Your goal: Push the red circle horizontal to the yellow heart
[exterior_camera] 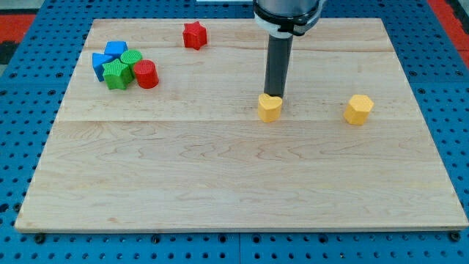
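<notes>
Where the dark rod (278, 67) comes down from the view's top, my tip (274, 95) sits right at the upper edge of the yellow heart (270, 108), touching it or very nearly so; the exact contact is hidden behind the heart. With no jaws to open or shut, it is a plain rod and has hold of nothing.

Off to the view's right, at about the same height, lies a second yellow block (358, 109), roughly hexagonal, well apart from the heart.

Far to the view's left and higher up, the red circle (146, 74) stands at the right edge of a tight cluster, touching a green block (116, 75) beside it. Another green block (131, 59) sits just above, and two blue blocks (115, 49) (100, 64) close the cluster on its upper left. A red star (194, 35) lies alone near the top, between the cluster and the rod.

All rest on a wooden board (234, 183) over a blue pegboard (29, 44).
</notes>
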Controlling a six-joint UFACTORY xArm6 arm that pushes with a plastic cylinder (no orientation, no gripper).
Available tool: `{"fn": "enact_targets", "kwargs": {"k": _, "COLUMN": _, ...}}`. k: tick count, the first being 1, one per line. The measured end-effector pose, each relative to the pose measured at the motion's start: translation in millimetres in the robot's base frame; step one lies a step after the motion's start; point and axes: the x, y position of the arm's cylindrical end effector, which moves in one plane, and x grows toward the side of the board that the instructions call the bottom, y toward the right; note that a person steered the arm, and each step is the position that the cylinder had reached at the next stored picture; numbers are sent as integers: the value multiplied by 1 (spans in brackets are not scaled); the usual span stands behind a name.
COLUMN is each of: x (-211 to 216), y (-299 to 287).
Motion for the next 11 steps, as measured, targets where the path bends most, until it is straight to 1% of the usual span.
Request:
{"fn": "enact_targets", "kwargs": {"k": 1, "x": 0, "y": -6}}
{"fn": "enact_targets", "kwargs": {"k": 2, "x": -55, "y": -26}}
{"fn": "enact_targets", "kwargs": {"k": 3, "x": -119, "y": -97}}
{"fn": "enact_targets", "kwargs": {"k": 4, "x": -111, "y": -176}}
{"fn": "enact_targets", "kwargs": {"k": 5, "x": -82, "y": -203}}
{"fn": "enact_targets", "kwargs": {"k": 6, "x": -78, "y": -203}}
{"fn": "enact_targets", "kwargs": {"k": 7, "x": -70, "y": -216}}
{"fn": "enact_targets", "kwargs": {"k": 9, "x": -23, "y": -222}}
{"fn": "enact_targets", "kwargs": {"k": 10, "x": -30, "y": -238}}
{"fn": "enact_targets", "kwargs": {"k": 11, "x": -10, "y": -241}}
